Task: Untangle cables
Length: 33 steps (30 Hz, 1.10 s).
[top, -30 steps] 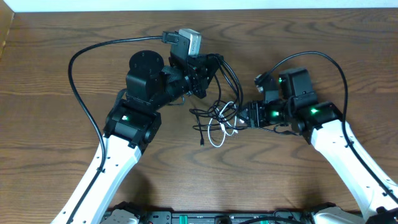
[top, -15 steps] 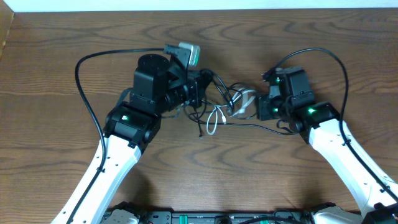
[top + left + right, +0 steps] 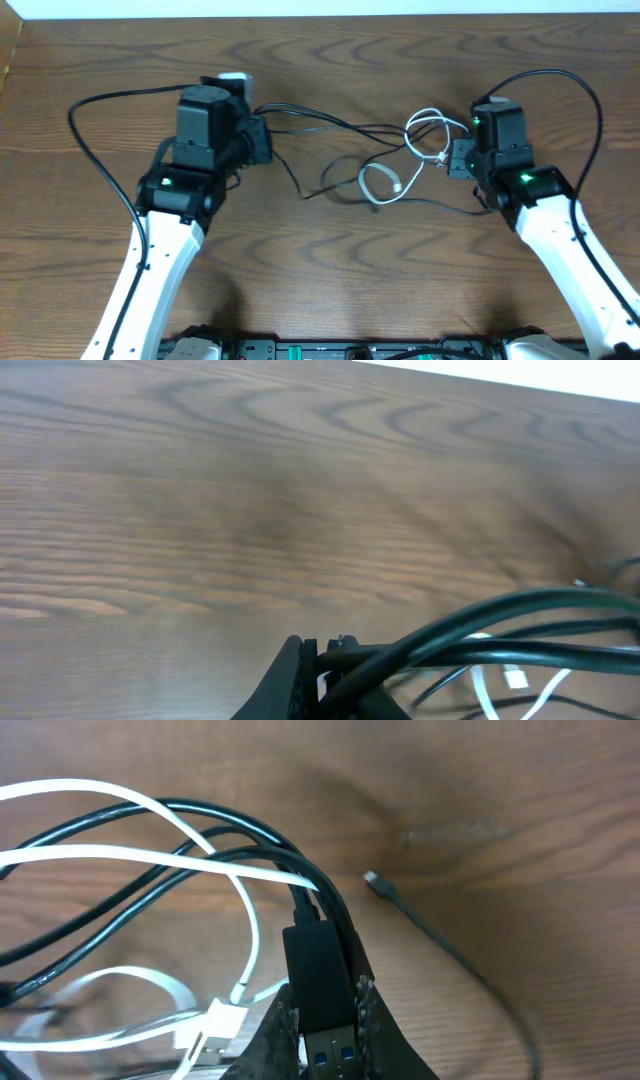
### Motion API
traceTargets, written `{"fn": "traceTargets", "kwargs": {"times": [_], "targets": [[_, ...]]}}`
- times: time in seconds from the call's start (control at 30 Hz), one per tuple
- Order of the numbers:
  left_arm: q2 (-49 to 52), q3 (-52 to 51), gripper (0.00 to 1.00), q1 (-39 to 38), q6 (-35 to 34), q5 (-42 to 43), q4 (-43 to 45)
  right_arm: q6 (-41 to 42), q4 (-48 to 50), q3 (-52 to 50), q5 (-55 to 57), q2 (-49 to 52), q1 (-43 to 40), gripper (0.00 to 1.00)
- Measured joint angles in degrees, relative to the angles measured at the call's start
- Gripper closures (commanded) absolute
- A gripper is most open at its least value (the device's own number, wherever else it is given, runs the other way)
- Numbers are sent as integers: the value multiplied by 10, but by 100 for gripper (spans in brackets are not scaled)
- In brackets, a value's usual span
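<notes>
Both grippers were seen closed on cable: the left gripper (image 3: 262, 141), at the upper left of the overhead frame, was clamped on a bunch of black cables (image 3: 330, 126), and the right gripper (image 3: 456, 158), at the right of the frame, was clamped on a black plug (image 3: 320, 955). Compared with half a second before, the two arms had been drawn away from each other, the left toward the left edge and the right toward the right edge. The knot that had been packed tightly at the centre was thus stretched across the table (image 3: 320, 280) into long strands. The white cable (image 3: 362, 182) was laid in two loose loops, one at the centre and one just beside the right gripper. It was judged that the tangle was loosened but not yet separated. In the left wrist view several black strands were shown running together into the closed fingers, which could not be made out from above. In the right wrist view the plug was seen upright between the fingers, the white cable was draped over the black strands close to it, and a free plug end (image 3: 372, 878) of a thin black cable was seen lying alone on the wood.
</notes>
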Motion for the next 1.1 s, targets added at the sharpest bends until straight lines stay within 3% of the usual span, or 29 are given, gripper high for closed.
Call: {"fn": "traceTargets", "kwargs": {"times": [0.3, 0.5, 0.7, 0.93, 1.1], "targets": [[1, 0, 93, -15, 14, 100, -4, 1, -11, 0, 1, -41, -7, 99], [9, 0, 93, -36, 45, 78, -64, 12, -35, 0, 51, -41, -7, 99], [23, 0, 93, -36, 54, 45, -78, 16, -23, 0, 26, -41, -7, 99], [24, 0, 93, -35, 61, 86, -77, 17, -21, 0, -37, -41, -7, 96], [24, 0, 93, -35, 61, 129, -78, 18, -23, 0, -55, -41, -7, 99]]}}
